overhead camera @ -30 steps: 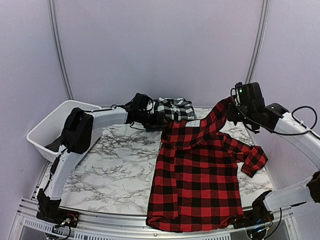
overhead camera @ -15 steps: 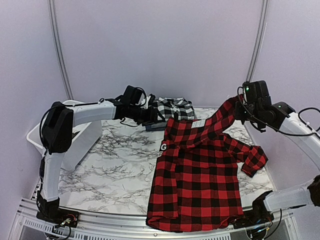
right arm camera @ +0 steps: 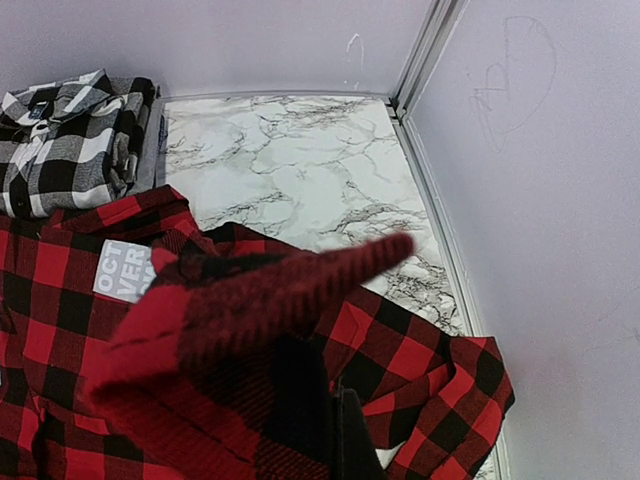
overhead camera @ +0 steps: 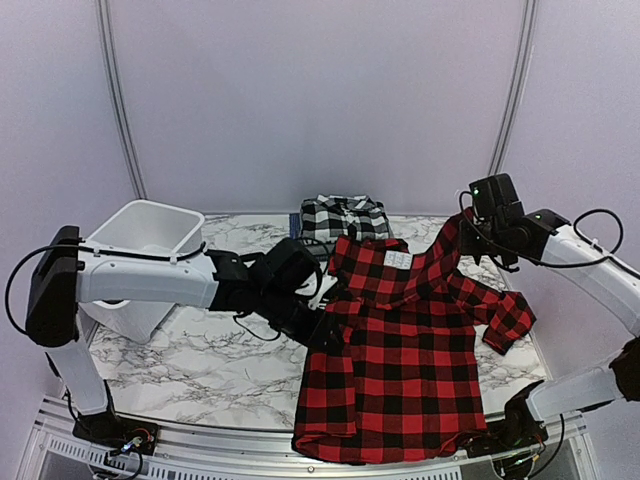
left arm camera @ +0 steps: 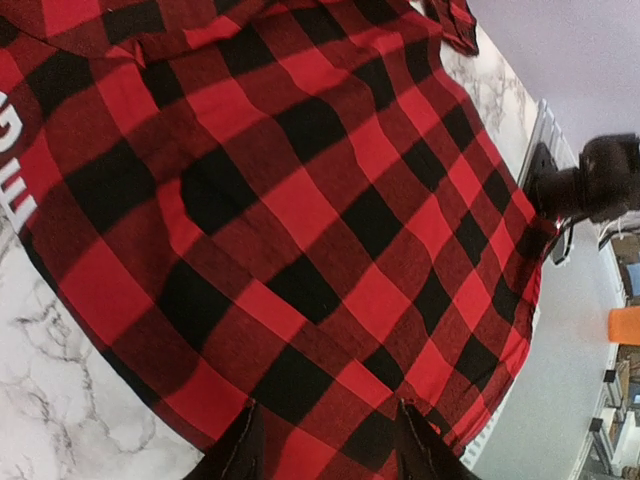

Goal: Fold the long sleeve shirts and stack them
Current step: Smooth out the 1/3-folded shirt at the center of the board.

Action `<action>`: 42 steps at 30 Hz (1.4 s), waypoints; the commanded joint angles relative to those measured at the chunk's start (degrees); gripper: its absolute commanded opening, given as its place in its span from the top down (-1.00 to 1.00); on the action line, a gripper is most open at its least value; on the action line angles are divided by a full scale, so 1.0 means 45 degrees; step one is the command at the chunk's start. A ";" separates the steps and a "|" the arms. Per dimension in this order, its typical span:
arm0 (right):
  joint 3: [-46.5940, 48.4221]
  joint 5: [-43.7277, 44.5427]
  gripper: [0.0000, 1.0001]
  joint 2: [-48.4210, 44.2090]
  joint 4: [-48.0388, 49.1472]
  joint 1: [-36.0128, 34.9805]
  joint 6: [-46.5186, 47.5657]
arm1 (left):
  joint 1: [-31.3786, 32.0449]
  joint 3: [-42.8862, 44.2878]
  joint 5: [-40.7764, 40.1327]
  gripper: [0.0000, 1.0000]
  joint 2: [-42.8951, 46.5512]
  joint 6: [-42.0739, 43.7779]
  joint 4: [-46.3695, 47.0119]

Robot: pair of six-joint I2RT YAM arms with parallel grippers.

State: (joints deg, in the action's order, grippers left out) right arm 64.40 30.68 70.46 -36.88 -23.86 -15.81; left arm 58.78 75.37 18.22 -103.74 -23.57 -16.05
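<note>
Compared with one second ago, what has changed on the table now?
The left arm swung from the black-and-white plaid shirt at the back forward to the left edge of the red-and-black shirt, its jaws open over the cloth. Unchanged: the right arm's jaws hold the sleeve raised; both shirts lie roughly where they were.

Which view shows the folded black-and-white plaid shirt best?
Top external: nearly all of the black-and-white plaid shirt shows, folded at the far edge of the table. Right wrist shows it closer but cropped at the frame's left. Left wrist misses it, filled by the red check shirt.
</note>
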 commanded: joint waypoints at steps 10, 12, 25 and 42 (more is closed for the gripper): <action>-0.0498 -0.1129 1.00 0.0319 0.1346 0.0088 0.0366 | 0.4755 -0.0011 -0.3925 0.02 -0.0463 -0.1530 -0.2285; -0.0635 -0.1232 1.00 0.0336 0.1521 0.0087 0.0394 | 0.5266 0.0538 -0.4336 0.01 -0.1060 -0.1685 -0.2589; -0.0980 -0.1986 1.00 0.0118 0.1975 0.0028 0.0363 | 0.6287 0.3889 -0.6648 -0.01 -0.4108 -0.2649 -0.4931; -0.0790 -0.2118 1.00 0.0084 0.2220 0.0011 0.0496 | 0.6458 0.3856 -0.6411 1.00 -0.3572 -0.2478 -0.5149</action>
State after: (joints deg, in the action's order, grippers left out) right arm 59.72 21.08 71.77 -28.67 -23.86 -14.41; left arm 87.07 92.42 -10.96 -121.95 -35.55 -37.32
